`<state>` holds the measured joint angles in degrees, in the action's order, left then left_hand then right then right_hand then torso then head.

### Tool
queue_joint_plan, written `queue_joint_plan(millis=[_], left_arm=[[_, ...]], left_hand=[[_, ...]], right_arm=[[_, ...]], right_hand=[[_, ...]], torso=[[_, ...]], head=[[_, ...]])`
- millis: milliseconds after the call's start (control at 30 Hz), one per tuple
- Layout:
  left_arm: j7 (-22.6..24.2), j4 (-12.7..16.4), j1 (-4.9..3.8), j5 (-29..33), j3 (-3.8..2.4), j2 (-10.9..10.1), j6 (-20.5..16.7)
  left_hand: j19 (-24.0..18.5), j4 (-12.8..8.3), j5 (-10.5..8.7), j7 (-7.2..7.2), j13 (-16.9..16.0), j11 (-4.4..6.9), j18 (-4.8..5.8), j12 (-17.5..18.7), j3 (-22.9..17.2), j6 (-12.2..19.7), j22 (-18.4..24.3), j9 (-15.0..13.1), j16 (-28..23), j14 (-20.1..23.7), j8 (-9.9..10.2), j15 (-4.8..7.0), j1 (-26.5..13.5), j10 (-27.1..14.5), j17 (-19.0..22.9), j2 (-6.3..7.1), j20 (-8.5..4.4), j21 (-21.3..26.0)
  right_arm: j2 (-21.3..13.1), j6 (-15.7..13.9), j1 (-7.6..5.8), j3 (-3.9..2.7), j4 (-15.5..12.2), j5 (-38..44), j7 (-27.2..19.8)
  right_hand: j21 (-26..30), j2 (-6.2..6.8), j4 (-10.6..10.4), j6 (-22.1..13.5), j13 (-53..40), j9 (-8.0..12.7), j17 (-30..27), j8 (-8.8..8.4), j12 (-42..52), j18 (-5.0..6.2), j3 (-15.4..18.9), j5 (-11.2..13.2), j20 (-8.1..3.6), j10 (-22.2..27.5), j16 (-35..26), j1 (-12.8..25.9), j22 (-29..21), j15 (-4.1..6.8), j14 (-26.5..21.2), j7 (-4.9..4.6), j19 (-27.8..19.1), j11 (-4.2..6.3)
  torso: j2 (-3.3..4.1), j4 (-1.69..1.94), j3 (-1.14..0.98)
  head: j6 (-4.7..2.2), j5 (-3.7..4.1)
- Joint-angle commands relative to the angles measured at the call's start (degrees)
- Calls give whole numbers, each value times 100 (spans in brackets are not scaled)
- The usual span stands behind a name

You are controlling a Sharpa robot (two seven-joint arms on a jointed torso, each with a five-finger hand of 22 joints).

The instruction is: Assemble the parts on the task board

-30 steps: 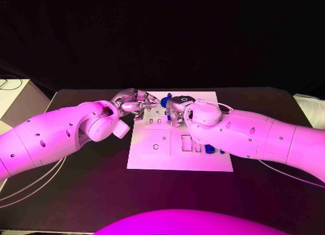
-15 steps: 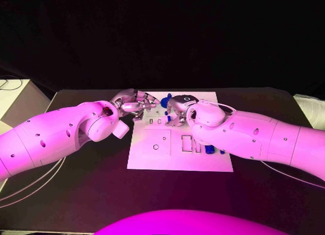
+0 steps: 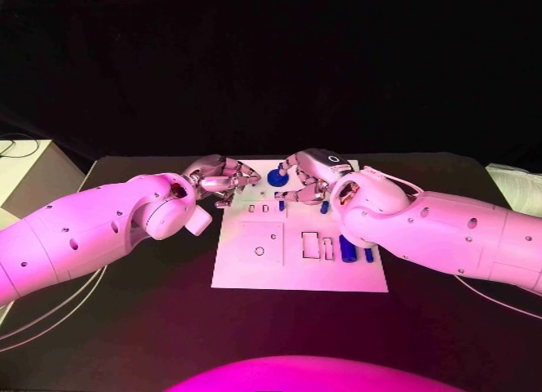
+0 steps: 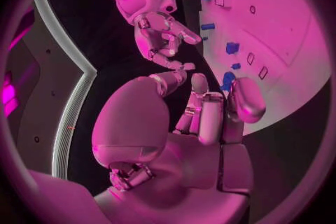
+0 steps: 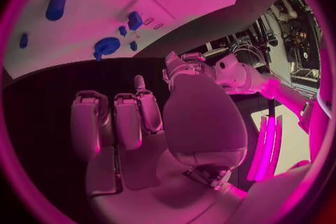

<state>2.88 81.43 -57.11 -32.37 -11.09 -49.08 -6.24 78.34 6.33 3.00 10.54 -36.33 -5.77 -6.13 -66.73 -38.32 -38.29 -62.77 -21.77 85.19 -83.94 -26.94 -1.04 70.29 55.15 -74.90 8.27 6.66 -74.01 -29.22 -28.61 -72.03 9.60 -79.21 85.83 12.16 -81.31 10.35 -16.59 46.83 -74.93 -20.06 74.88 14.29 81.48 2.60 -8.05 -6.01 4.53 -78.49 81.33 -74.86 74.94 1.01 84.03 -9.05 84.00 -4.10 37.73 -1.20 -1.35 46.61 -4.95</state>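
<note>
Task board [image 3: 297,273] lies flat in the middle of the black table [image 3: 142,327], its near edge toward the robot. On its near right part a blue bar [image 3: 346,247] rests beside a thinner blue piece [image 3: 369,254], next to small rectangular slots. Since one second ago the right hand [image 3: 313,173] has lifted and moved away from the board's middle toward its far edge — a short blue peg [image 3: 324,207] that it covered before now shows on the board. This hand holds nothing; its fingers are loosely curled and apart, as the right wrist view confirms [image 5: 133,123]. The left hand [image 3: 222,177] has stayed almost in place over the far left corner of the board, fingers bent, also with nothing in them. Between the two hands, at the far edge, a round blue knob [image 3: 277,171] stands on the board — neither hand touches it.
</note>
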Motion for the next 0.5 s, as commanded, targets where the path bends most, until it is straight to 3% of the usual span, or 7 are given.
queue_joint_plan(millis=[33,133,267,300,367,433,500], left_arm=[[-75,-74,3,12,-3,24,-37],[-48,-150,3,67,-2,53,-20],[56,-237,4,127,-2,110,4],[88,-264,4,147,-2,128,20],[171,-330,5,184,-1,170,68],[252,-393,9,230,-1,211,115],[323,-448,20,284,0,246,158]], left_hand=[[38,19,-6,27,-6,1,71,-19,10,33,-37,-12,26,-303,-47,-43,-36,25,-928,-4,-2,-25],[34,23,-5,25,49,4,68,7,3,50,-25,-21,-9,-277,-82,-42,-5,-23,-881,-16,-3,-23],[-109,12,-4,12,355,15,8,197,-32,116,269,-39,-158,-167,-169,-32,90,-273,-696,-18,-10,159],[-196,15,-4,3,399,24,-26,260,-50,159,450,-41,-254,-101,-199,-23,121,-303,-584,-14,-17,280],[-367,-4,-3,-34,472,58,-102,351,-87,187,854,-47,-487,44,-279,11,192,-308,-321,-8,-45,564],[-776,-16,-4,-67,625,92,-281,586,-155,256,1924,-24,-1102,378,-333,57,259,-368,303,9,-96,1371],[-1068,-32,-3,-84,856,113,-457,941,-234,321,3168,24,-1863,678,-372,85,320,-434,1014,28,-133,2389]], right_arm=[[-297,-419,-39,-27,-253,-891,-828],[-661,-372,-73,-74,-458,-1747,-1163],[-1082,-302,-123,-117,-634,-2974,-1411],[-1197,-269,-140,-125,-669,-3379,-1475],[-1437,-161,-175,-138,-722,-4351,-1639],[-1597,-58,-193,-144,-739,-5074,-1776],[-1710,74,-203,-148,-732,-5631,-1894]], right_hand=[[99,-84,16,68,-344,-5,-80,31,-51,-38,-131,-107,26,67,-83,-177,587,-26,245,9,426,3],[661,-174,56,90,-35,-11,-573,77,-314,79,-340,-293,37,407,-450,-447,80,-33,89,-1,303,-4],[1331,-166,114,51,399,-8,-1161,112,-684,200,-584,-456,48,853,-951,-665,-505,-35,-89,-29,165,-21],[2012,-149,155,53,861,-11,-1613,132,-1088,326,-700,-543,46,1284,-1345,-764,-1101,-33,-252,-30,8,-17],[4053,-20,205,-42,2262,-6,-3021,148,-2385,631,-1105,-691,30,2329,-2781,-886,-2817,-40,-903,-65,-513,-60],[5331,34,290,-91,2873,-19,-3483,179,-2968,789,-1415,-780,48,2634,-3421,-972,-3891,-75,-1213,-95,-799,-67],[5615,102,371,-130,3147,-33,-3610,205,-3221,784,-1626,-801,70,2647,-3736,-984,-4118,-97,-1334,-122,-845,-91]], torso=[[-51,-39,-11],[-86,-71,-23],[-131,-95,-38],[-145,-103,-43],[-183,-139,-56],[-215,-170,-72],[-240,-199,-91]], head=[[-27,-31],[-54,-34],[-96,-39],[-123,-40],[-145,-42],[-168,-41],[-180,-42]])
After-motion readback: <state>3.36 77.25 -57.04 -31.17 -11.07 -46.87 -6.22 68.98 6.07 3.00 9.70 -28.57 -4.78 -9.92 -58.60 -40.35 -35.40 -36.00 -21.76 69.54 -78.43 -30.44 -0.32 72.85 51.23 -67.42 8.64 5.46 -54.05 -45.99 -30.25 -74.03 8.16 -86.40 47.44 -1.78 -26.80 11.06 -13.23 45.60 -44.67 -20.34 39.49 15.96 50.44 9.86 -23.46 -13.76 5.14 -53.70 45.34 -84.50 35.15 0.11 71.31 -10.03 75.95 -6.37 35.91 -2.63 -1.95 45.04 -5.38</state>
